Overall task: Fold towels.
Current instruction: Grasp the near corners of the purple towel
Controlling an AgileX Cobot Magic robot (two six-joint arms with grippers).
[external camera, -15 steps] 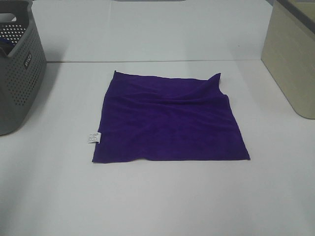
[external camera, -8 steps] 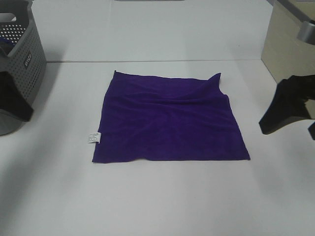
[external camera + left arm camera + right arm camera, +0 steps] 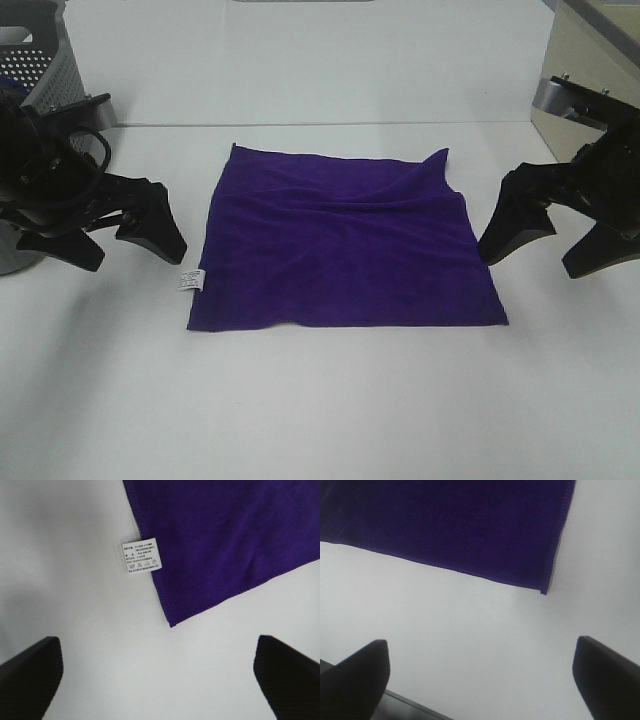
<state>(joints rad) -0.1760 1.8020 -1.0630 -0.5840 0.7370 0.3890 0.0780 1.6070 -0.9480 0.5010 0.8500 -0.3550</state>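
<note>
One purple towel was spread in the middle of the worktop, nearly square, its one white tag pointed toward the left jaws. Left and right jaws were held wide apart.

It looks like a robot test room: a plain white table, a grey basket with holes and a beige box.

towel on table | left gripper: left side | right gripper: right side
</note>
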